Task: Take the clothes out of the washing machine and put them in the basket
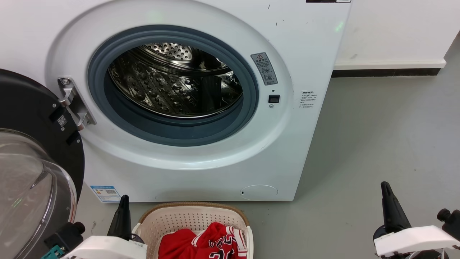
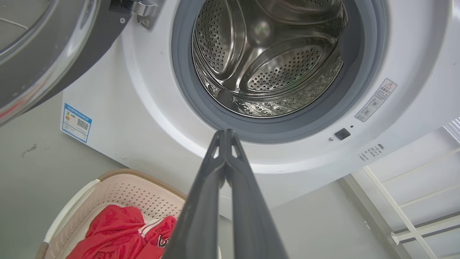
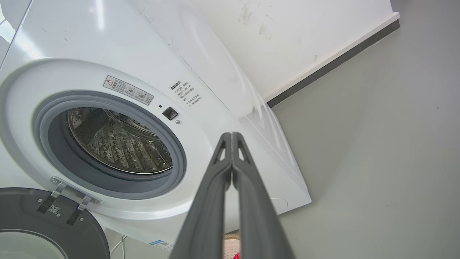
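Red cloth lies heaped in the low cream perforated plastic basket (image 1: 194,219) in the head view. These are the two soft red garments (image 1: 201,242), one plain and one a jersey with white-and-black trim, just right of the left gripper (image 1: 124,203). Ahead of both grippers the large white front-loading washing machine (image 1: 201,169) stands open, and its perforated steel drum (image 1: 172,86) looks bare. The task seems finished, though the grey rubber ring (image 1: 179,131) hides the drum's nearest floor. The right gripper (image 1: 386,190) hangs over grey floor (image 1: 377,136), well apart from the basket.

In the left wrist view that gripper's fingers (image 2: 215,187) are pressed together, holding nothing. No cloth shows in the drum beyond their tips, and the filled basket sits below and left of them. The black-rimmed round glass door (image 2: 54,61), swung out to their upper left, is the one thing that could crowd another reach.

In the right wrist view the fingers (image 3: 251,194) are likewise closed and empty. The drum opening lies to their left.
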Controlling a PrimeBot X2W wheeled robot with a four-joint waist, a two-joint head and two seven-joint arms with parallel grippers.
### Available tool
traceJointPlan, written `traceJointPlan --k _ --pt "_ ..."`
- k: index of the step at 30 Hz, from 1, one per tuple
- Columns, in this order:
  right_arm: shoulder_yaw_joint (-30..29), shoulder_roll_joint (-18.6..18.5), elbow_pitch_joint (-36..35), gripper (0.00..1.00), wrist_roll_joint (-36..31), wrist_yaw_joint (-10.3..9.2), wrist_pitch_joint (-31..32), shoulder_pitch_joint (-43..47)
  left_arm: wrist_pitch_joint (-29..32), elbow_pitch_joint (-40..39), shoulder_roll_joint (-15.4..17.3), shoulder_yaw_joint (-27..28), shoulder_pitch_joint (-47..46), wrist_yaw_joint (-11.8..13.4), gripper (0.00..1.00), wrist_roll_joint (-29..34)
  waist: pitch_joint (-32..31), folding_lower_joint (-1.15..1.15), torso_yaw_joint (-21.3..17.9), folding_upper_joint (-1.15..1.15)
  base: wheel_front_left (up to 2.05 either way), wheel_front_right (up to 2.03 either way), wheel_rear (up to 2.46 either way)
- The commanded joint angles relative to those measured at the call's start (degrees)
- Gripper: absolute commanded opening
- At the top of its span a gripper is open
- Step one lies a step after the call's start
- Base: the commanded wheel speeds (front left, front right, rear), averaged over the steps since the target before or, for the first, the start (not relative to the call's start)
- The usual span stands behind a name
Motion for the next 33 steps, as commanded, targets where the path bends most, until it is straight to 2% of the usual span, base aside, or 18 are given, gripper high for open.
traceJointPlan --k 1,33 --pt "-0.2 -0.4 -0.4 0.00 1.6 0.00 0.3 -1.7 0.2 -0.6 0.1 0.2 -1.6 -0.1 0.00 -1.5 0.0 0.00 0.0 0.00 0.00 0.00 0.00" --pt "-1.1 -0.5 1.7 0.00 25.5 -0.01 5.9 -4.4 5.8 1.1 0.0 1.5 -4.7 -1.1 0.00 -24.5 0.1 -0.01 0.5 0.00 0.00 0.00 0.00"
